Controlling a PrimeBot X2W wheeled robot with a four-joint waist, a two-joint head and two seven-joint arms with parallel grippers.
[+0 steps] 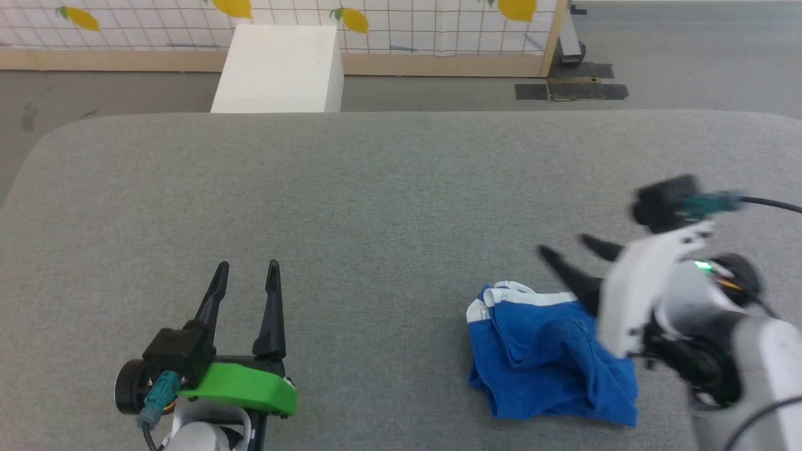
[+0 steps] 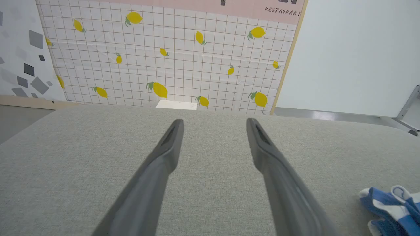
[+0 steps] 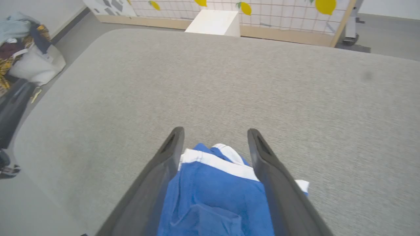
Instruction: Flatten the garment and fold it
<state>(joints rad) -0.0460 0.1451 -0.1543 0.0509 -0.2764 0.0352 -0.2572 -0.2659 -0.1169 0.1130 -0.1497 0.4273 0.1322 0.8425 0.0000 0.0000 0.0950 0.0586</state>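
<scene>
Both the left gripper (image 1: 247,266) and the right gripper (image 1: 562,245) stand wide open; the soft, light, crumpled garment (image 1: 545,357) seems best pinched at its white-striped edge (image 1: 539,297).

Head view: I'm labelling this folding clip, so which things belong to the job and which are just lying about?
Job: crumpled blue garment on the grey table; right gripper, fingers open beside it; left gripper, open, well apart.
Lying about: white box; lemon-print screen; heap of clothes on the floor.
</scene>
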